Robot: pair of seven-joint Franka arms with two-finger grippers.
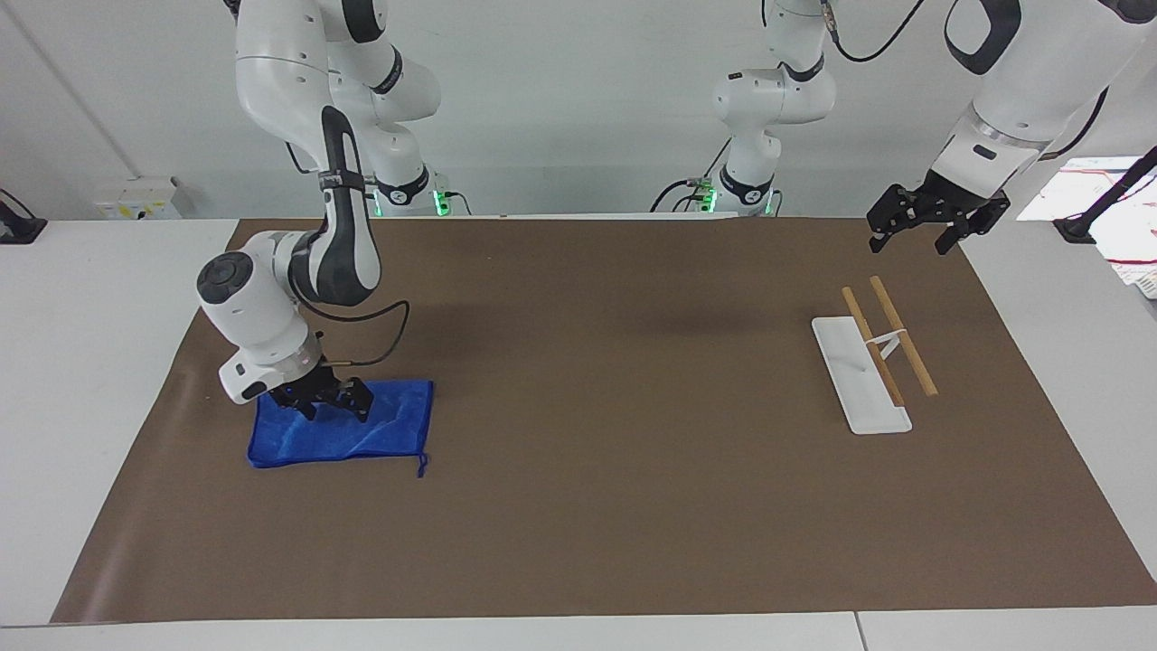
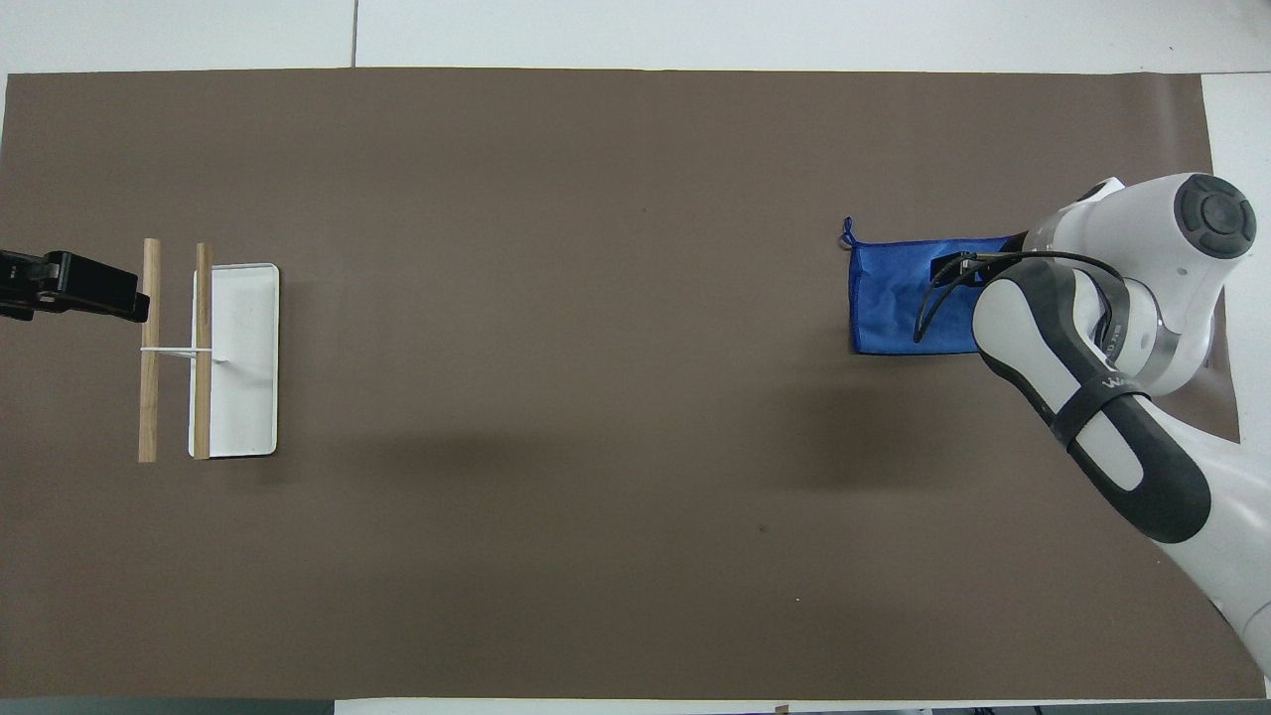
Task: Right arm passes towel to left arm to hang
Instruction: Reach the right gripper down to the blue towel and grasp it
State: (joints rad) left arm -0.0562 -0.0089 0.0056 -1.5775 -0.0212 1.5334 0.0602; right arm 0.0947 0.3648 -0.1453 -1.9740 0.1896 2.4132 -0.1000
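The towel point(image 1: 348, 436) is a bright blue, faintly shiny rectangle lying flat on the brown mat point(image 1: 597, 470) of the tabletop point(image 1: 90, 362), at the right arm's end, with a thin loop cord at the corner toward the table's middle on its edge farther from the robots. The right claw point(image 1: 333, 402) is low over the middle of the towel, its fingers spread and pointing down; whether the tips touch the cloth cannot be told. From overhead the right arm's wrist and forearm cover much of the towel, and the claw itself is mostly hidden. The left claw point(image 1: 915, 228) waits in the air, fingers spread, over the mat's edge near the rack point(image 1: 872, 362), which has two wooden bars on a white base.
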